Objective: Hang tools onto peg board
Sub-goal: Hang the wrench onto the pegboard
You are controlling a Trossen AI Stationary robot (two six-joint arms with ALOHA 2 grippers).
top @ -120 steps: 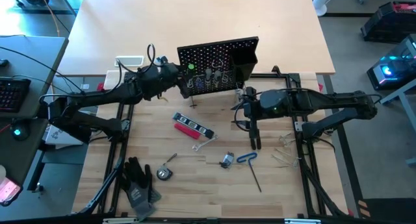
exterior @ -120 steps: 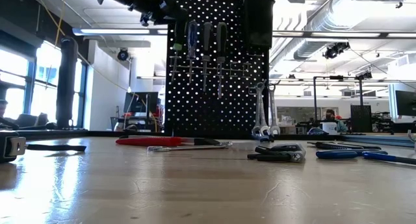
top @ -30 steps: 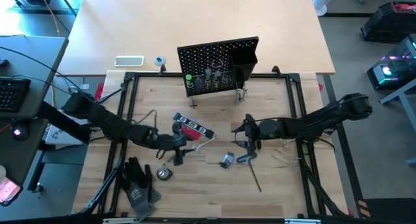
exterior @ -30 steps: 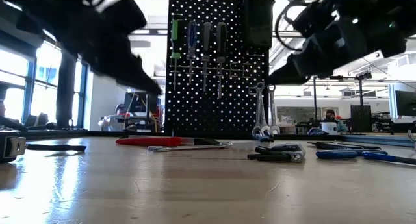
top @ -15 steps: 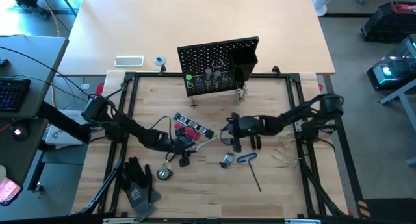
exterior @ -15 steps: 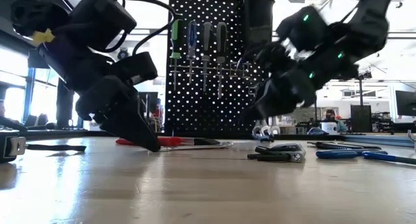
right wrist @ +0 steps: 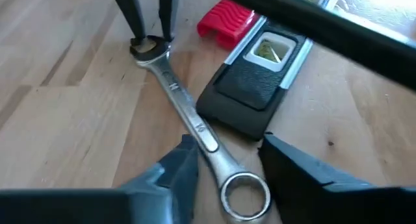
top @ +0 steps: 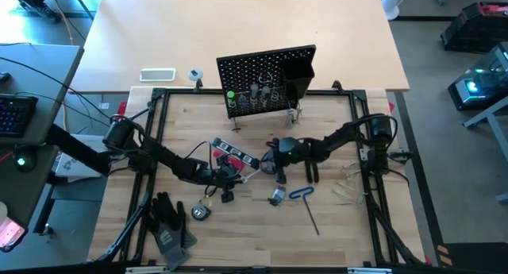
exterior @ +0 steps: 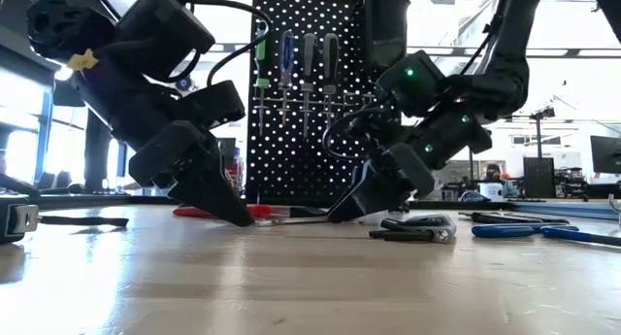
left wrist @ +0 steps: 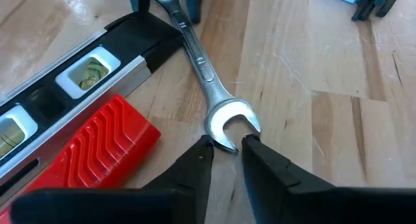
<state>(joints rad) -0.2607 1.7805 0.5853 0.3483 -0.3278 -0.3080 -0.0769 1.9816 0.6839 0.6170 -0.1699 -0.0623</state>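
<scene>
A silver wrench point(top: 249, 175) lies flat on the wooden table beside the red-black flat tool point(top: 235, 156). My left gripper point(left wrist: 228, 145) has come down at the wrench's open end and is closed on it. My right gripper point(right wrist: 229, 160) stands open astride the ring end point(right wrist: 244, 194), with neither finger touching it. In the low view both grippers, left point(exterior: 243, 218) and right point(exterior: 336, 216), slant down to the tabletop. The peg board point(top: 266, 79) stands upright at the back. Screwdrivers point(exterior: 296, 63) and wrenches point(exterior: 394, 170) hang on it. My left gripper pinches the tips of the wrench's open end point(left wrist: 227, 146) between its two fingertips point(left wrist: 207, 145). The fingers slant down from the table's left and lie roughly along the wrench. The wrench lies flat on the table.
Black gloves point(top: 168, 224) and a small tape measure point(top: 200, 212) lie near the front left. A blue-handled hex key point(top: 305, 198) and a small metal piece point(top: 276, 196) lie right of centre. A white flat device point(top: 157, 74) lies behind the frame at the far left.
Both grippers have sunk to the tabletop at the wrench. My right gripper has gone toward the table's left edge, to the ring end. My left gripper has dropped and shifted toward the table's front to the open end. The wrench has shifted a little right.
</scene>
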